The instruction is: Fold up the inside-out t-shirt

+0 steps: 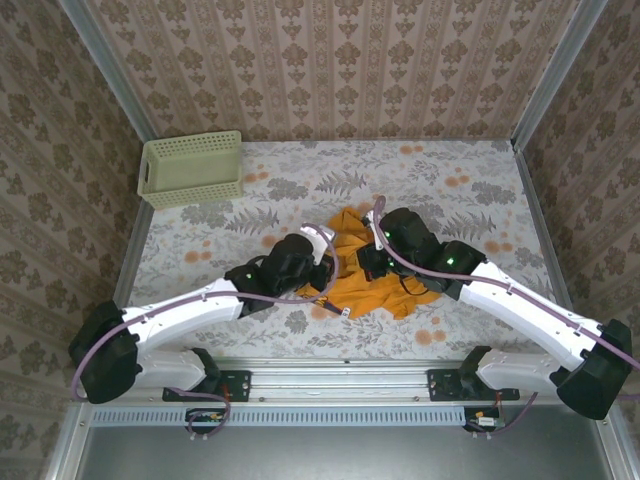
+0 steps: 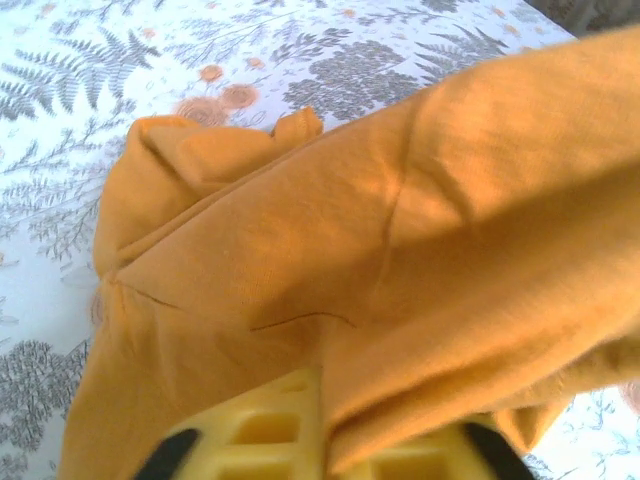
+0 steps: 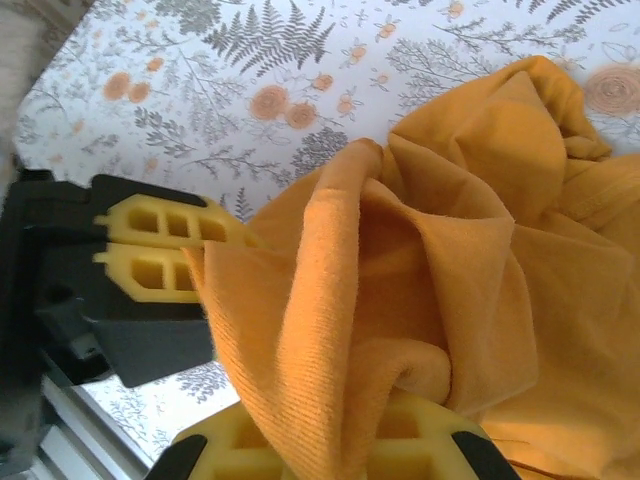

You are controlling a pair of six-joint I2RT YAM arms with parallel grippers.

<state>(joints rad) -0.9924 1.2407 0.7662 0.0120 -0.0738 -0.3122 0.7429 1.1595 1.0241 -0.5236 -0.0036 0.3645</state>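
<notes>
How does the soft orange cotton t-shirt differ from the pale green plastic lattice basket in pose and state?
The soft orange cotton t-shirt lies crumpled in the middle; the pale green plastic lattice basket stands rigid in the far left corner. The left tool and right tool pinch the t-shirt; neither touches the basket. Both rest on the flowered table.

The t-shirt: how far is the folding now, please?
Nothing looks folded yet: the t-shirt lies crumpled mid-table. In hand: the left gripper and the right gripper are both shut on its cloth. Left to do: spreading it flat, then every fold.
</notes>
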